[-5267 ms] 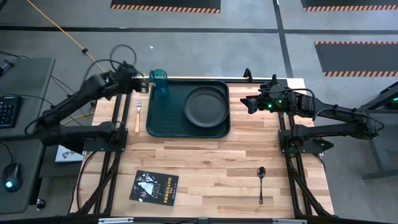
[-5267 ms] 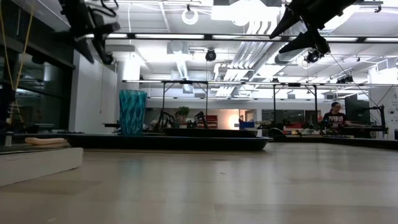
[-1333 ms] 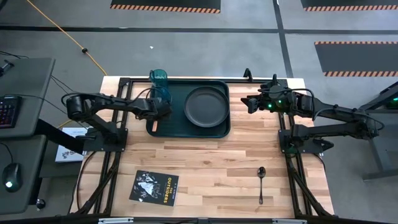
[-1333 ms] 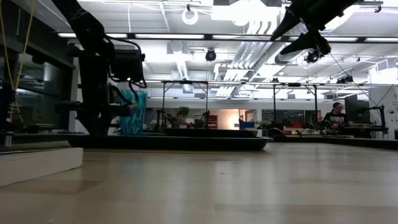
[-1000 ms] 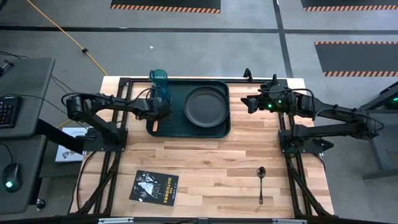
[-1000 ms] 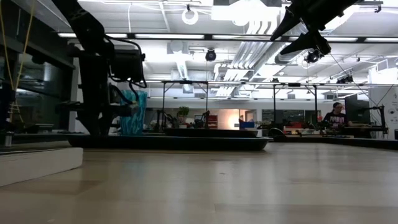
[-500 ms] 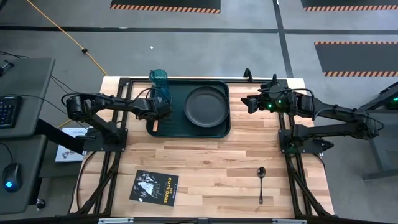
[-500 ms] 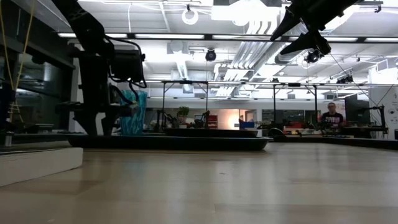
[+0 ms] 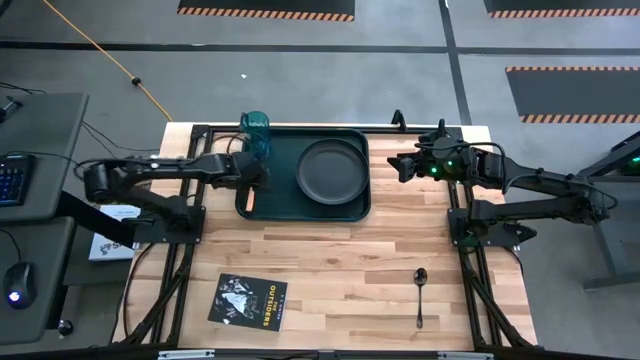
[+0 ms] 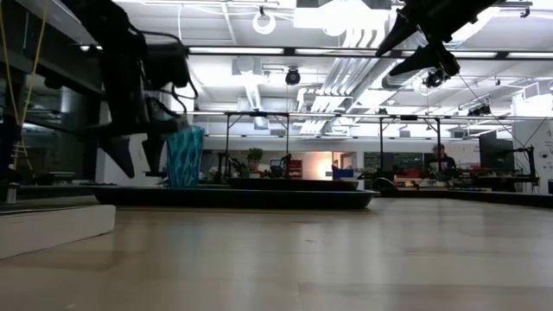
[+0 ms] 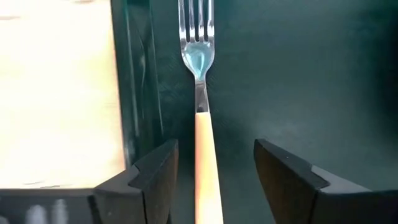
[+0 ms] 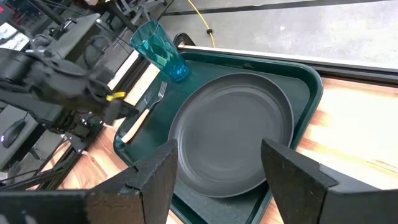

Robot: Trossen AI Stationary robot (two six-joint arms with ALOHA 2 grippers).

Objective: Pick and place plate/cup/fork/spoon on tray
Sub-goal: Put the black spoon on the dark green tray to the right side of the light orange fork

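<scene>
The fork [image 11: 203, 124] lies flat on the dark green tray [image 9: 352, 205], close to the tray's left rim and parallel to it, its silvery tines toward the tray's far left corner and its tan handle toward the near left corner. The left gripper [image 11: 214, 180] sits just above the handle end with both fingers [image 11: 152, 177] about half open, one on each side of the handle and neither touching it, so it grips nothing. From above, the left gripper [image 9: 252, 172] is at the tray's left edge, beside the teal cup [image 9: 256, 131], which stands upright in the tray's far left corner. The dark plate [image 9: 331, 169] rests in the right half of the tray, its rim near the tray's right edge, well apart from the fork. The spoon [image 9: 420, 296] lies on the bare wood near the table's near right corner, its bowl pointing toward the far edge. A black booklet [image 9: 248, 301] lies toward the near left corner. The right gripper [image 9: 397, 167] hangs above the table just off the tray's right edge, fingers [image 12: 146, 177] parted and empty.
</scene>
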